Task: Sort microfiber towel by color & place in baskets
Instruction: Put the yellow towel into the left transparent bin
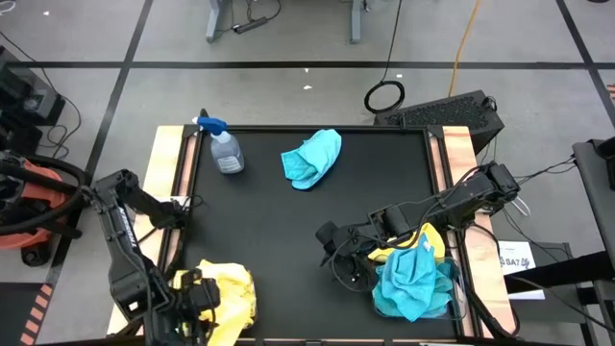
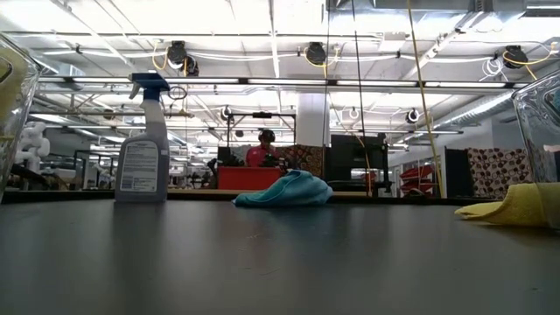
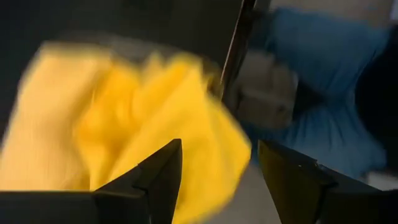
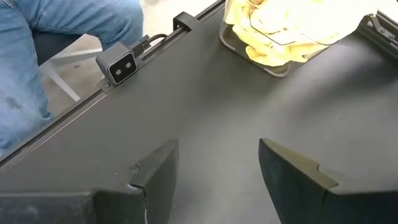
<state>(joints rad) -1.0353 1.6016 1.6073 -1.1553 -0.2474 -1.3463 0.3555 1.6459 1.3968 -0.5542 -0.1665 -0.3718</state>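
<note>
**Yellow and turquoise cloths, partly sorted, with much hidden**

Yellow towels point(image 1: 229, 293) fill the clear basket point(image 4: 273, 67) at the near left corner of the black surface point(image 1: 288, 231). From above, the left gripper point(image 1: 197, 298) and its arm cover part of that heap, and the basket's walls are hard to pick out. In the left wrist view the yellow cloth is blurred just past the two dark fingers point(image 3: 158, 180); the jaws stand apart with nothing between them.

A pile of turquoise towels point(image 1: 413, 284) sits in the second basket point(image 1: 459, 288) at the near right. A yellow towel point(image 1: 428, 240) shows at its far edge, mostly hidden under the turquoise and the right arm; whether it lies inside the basket or just beside it cannot be told. In the low view only a yellow corner shows beside a clear wall, cut off at the picture's edge.

One turquoise towel point(image 1: 313, 158) lies crumpled and alone near the far edge of the surface, well apart from both baskets.

The right gripper point(image 1: 332, 248) hangs over bare surface just beside the turquoise pile, its jaws spread and empty.

A spray bottle point(image 1: 223, 146) stands upright at the far left. A small camera point(image 4: 120, 63) is clipped to the surface's edge, with a person's jeans point(image 4: 37, 43) beyond it, cut off by the frame.
</note>
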